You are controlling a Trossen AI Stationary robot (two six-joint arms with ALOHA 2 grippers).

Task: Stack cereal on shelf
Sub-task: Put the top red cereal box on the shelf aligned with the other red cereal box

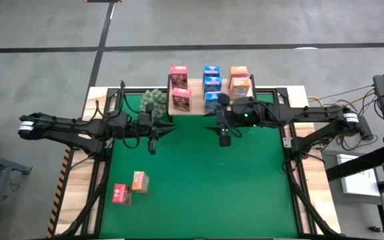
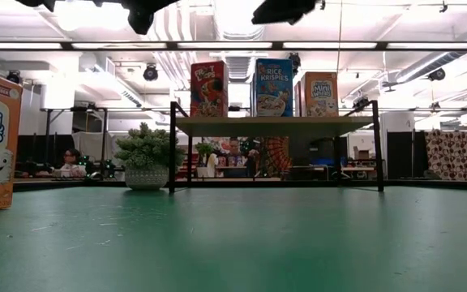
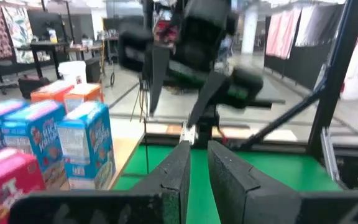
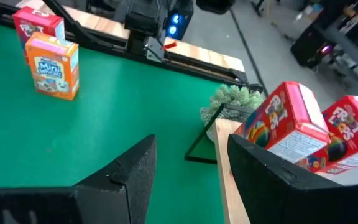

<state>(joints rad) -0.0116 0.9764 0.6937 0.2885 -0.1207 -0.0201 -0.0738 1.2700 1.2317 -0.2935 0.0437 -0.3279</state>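
Seven cereal boxes are standing on the shelf [image 1: 209,107] at the far edge of the green mat [image 1: 199,173] — two pink-red boxes [image 1: 179,89], three blue boxes [image 1: 211,85] and two orange boxes [image 1: 239,80], each colour in its own column. An orange box [image 1: 140,181] and a pink-red box [image 1: 120,193] are sitting together on the mat near the left front corner, well apart from the shelf. The right gripper [image 1: 225,140] is hanging over the mat just in front of the blue boxes, fingers apart and empty. The left gripper [image 1: 153,145] is hovering near the plant ball [image 1: 155,100], its fingers nearly together — nothing between them.
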